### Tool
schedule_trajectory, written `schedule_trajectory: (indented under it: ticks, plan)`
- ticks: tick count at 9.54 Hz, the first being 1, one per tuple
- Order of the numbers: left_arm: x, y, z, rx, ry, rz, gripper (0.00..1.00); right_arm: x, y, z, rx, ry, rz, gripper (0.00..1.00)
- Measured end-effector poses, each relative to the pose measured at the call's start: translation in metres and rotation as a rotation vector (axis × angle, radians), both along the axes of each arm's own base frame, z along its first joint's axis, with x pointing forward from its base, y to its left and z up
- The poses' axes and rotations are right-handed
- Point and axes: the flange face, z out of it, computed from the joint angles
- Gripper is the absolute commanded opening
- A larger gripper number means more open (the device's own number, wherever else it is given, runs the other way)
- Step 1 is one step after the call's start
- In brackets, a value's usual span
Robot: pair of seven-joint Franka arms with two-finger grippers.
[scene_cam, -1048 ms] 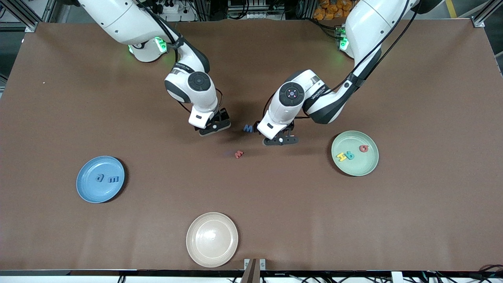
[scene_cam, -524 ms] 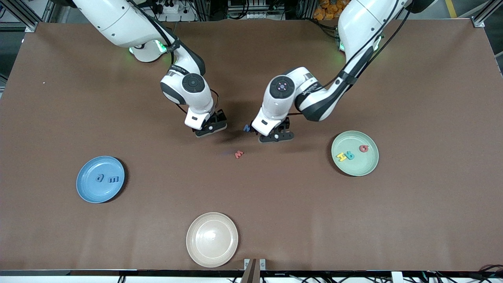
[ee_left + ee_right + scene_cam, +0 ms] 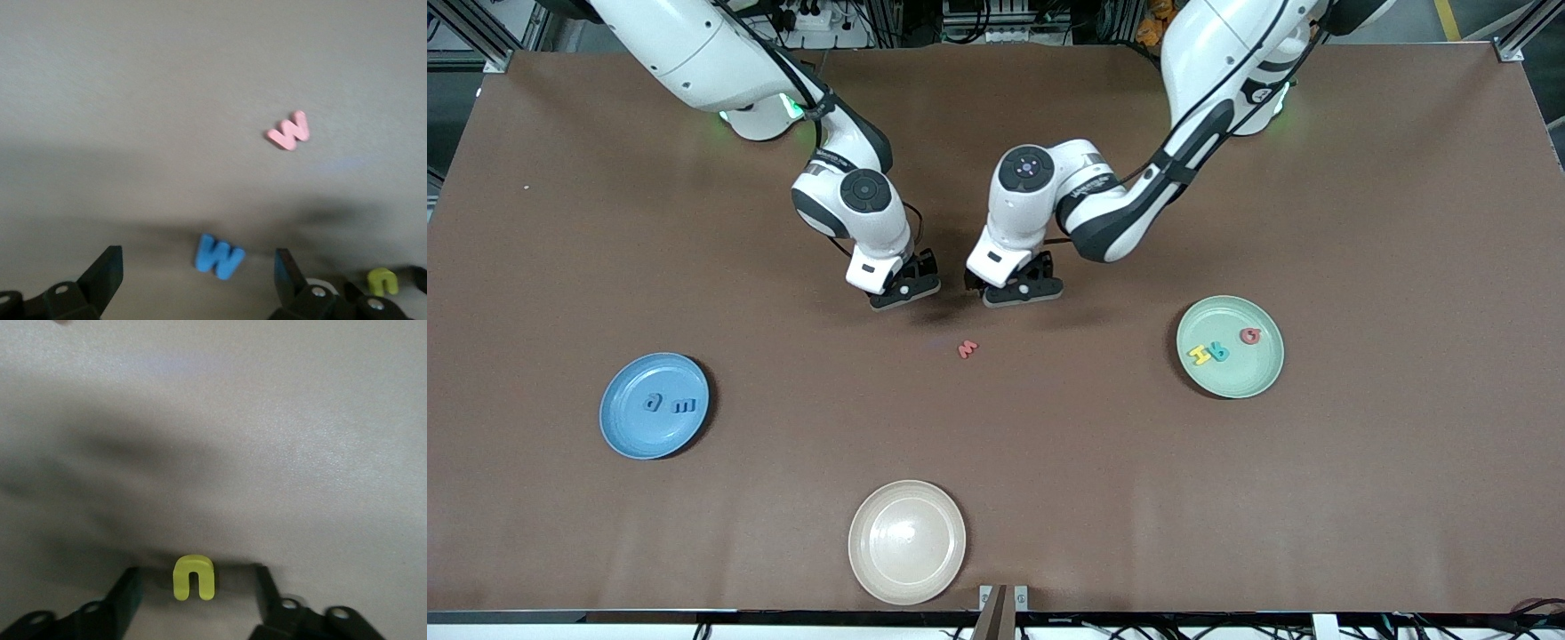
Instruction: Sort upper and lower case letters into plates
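Note:
My left gripper (image 3: 1021, 292) is open and low over a blue letter (image 3: 218, 255), which lies on the table between its fingers (image 3: 107, 273); the front view hides that letter. My right gripper (image 3: 904, 289) is open around a yellow letter (image 3: 193, 577) on the table, also seen in the left wrist view (image 3: 381, 281). A red-pink letter (image 3: 967, 348) (image 3: 289, 131) lies loose, nearer the front camera than both grippers. The sky blue plate (image 3: 627, 427) holds two blue letters. The mint green plate (image 3: 1236, 378) holds a yellow, a teal and a red letter.
A cream-beige plate (image 3: 907, 542) sits near the table's front edge, with nothing in it. The two grippers are close together at the middle of the brown table.
My left gripper has moved toward the right arm's end of the table and now covers the blue letter. My right gripper has barely shifted.

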Motion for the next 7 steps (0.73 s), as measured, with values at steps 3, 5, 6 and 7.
schedule_trajectory:
  ticks: [3, 5, 6, 7]
  plan:
    - [-0.018, -0.018, -0.025, 0.024, -0.046, -0.02, 1.0, 0.0, 0.004, 0.005, 0.014, -0.011, 0.0, 0.0]
    - [-0.018, -0.019, -0.03, 0.033, -0.061, -0.042, 1.0, 0.0, 0.004, 0.005, 0.015, -0.012, -0.016, 0.0]
    - [-0.019, -0.019, -0.031, 0.034, -0.061, -0.044, 1.0, 0.004, -0.001, 0.005, 0.015, -0.013, -0.028, 0.0]
    - [-0.02, -0.019, -0.033, 0.036, -0.06, -0.046, 1.0, 0.012, -0.01, 0.006, 0.014, -0.015, -0.048, 0.0]
